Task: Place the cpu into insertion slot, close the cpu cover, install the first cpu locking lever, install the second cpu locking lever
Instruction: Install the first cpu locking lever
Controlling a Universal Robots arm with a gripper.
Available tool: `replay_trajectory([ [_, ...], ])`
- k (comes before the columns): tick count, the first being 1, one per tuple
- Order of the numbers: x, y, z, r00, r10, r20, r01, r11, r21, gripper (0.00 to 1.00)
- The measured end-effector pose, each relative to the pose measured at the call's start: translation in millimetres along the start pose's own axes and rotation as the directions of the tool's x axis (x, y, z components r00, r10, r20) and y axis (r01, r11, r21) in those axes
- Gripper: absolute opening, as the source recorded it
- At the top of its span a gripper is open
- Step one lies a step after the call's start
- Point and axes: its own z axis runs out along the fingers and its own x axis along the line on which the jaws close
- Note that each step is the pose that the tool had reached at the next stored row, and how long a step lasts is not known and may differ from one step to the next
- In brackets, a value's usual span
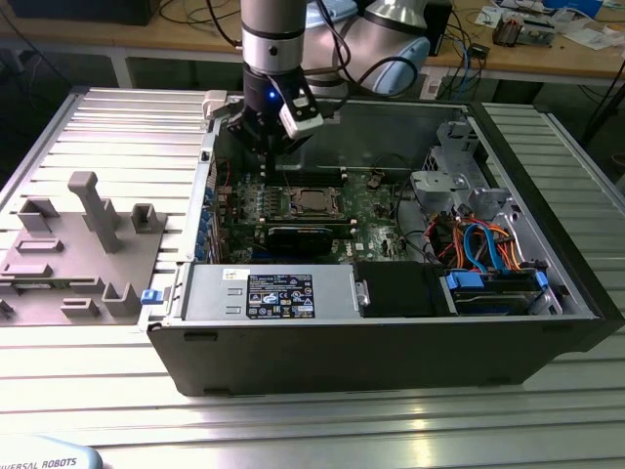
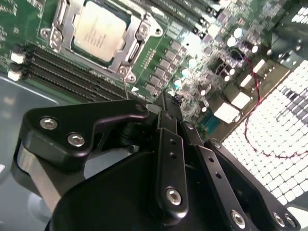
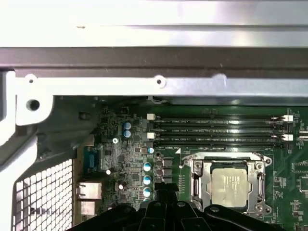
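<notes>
The cpu (image 1: 312,202) (image 2: 98,31) (image 3: 231,185), silvery-grey on top, lies flat in the insertion slot (image 3: 230,208) on the green board. The grey metal cpu cover (image 2: 140,32) (image 3: 198,179) lies down around the chip's edges, leaving its top showing through the cut-out. My gripper (image 1: 266,149) (image 2: 167,98) (image 3: 166,192) hangs above the board inside the open computer case, off the socket towards the exterior view's left. Its fingers are shut and hold nothing. A thin wire lever end (image 2: 126,85) sticks up near the socket's corner closest to the gripper.
Long black memory slots (image 3: 216,127) run beside the socket. A black graphics card (image 1: 298,239), a power supply (image 1: 269,293) and a drive cage with cables (image 1: 469,186) fill the case. The case's metal wall (image 3: 159,86) is close by. A grey fixture plate (image 1: 78,244) lies outside.
</notes>
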Motion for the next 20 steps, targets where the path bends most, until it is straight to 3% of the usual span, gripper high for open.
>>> replay_trajectory([
  [14,0.0,12.6,0.2,1.0,-0.001,0.0002,0.001,0.9999,-0.0145,0.11],
  [20,-11.8,14.7,-0.1,1.0,-0.002,-0.0015,0.002,0.9999,-0.0144,0.11],
])
